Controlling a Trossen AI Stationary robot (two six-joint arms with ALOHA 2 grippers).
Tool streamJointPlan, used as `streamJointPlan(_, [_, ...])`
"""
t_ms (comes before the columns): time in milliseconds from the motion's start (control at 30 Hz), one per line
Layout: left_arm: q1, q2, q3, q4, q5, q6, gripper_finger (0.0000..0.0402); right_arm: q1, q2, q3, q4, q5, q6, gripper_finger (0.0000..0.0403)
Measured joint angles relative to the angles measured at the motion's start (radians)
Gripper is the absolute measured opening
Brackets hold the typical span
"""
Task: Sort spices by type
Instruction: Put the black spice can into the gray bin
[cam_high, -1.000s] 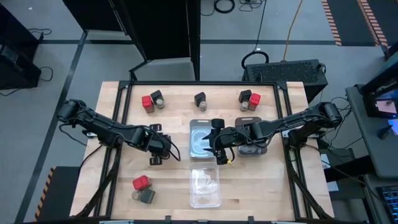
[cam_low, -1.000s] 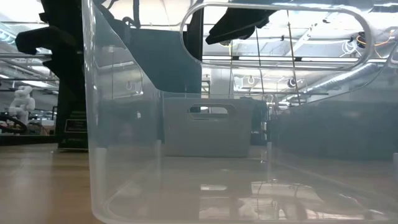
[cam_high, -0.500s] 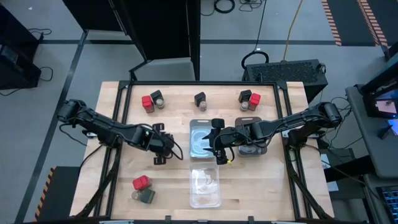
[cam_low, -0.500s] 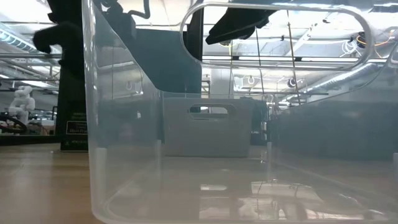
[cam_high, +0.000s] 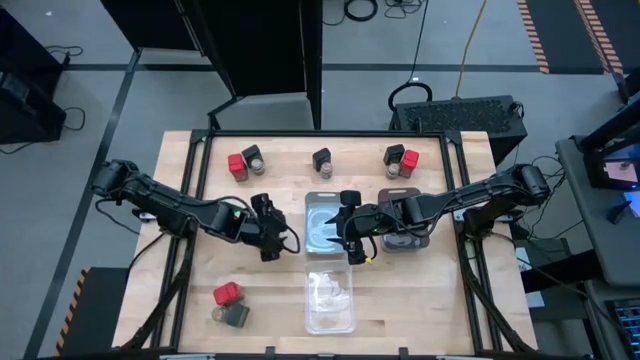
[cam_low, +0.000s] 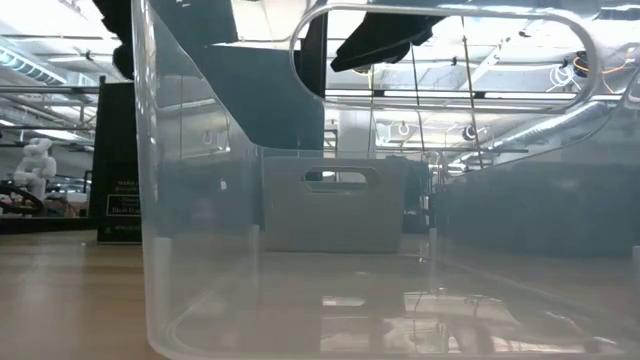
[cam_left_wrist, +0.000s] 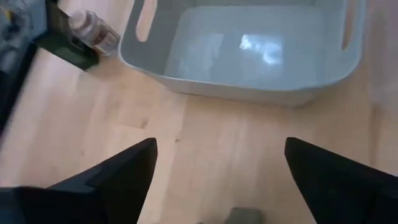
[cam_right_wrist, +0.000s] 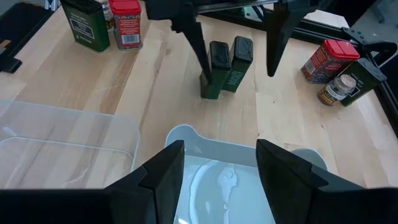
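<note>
While the left gripper (cam_high: 268, 236) gapes empty beside two dark tins (cam_right_wrist: 227, 67), the right gripper (cam_high: 352, 242) hangs part-open over the tray (cam_high: 322, 208).

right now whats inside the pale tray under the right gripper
Nothing shows inside the pale tray: only its bare, shiny floor between the open right gripper. The fingers cover its near corners. Two dark tins stand beyond it.

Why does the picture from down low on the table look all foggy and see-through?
In the low view a clear tray stands right at the camera, so the room shows through its wall, hazy, with ceiling lights mirrored in its floor. In the left wrist view the table beyond the left gripper's fingers looks soft and blurry. The high view is evenly lit.
</note>
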Motion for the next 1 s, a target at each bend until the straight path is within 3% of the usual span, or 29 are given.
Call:
streamJointPlan(267, [0.000, 0.000, -0.006, -0.131, 0.057, -0.034, 0.0349, 0.000, 0.000, 0.000, -0.003, 0.000, 0.002, 0.0185])
streamJointPlan(500, [0.001, -0.001, -0.057, -0.127, 0.151, -0.069, 0.0339, 0.000, 0.000, 0.000, -0.003, 0.000, 0.003, 0.0185])
streamJointPlan(1000, [0.001, -0.001, -0.058, -0.195, 0.202, -0.068, 0.0338, 0.000, 0.000, 0.000, -0.006, 0.000, 0.003, 0.0185])
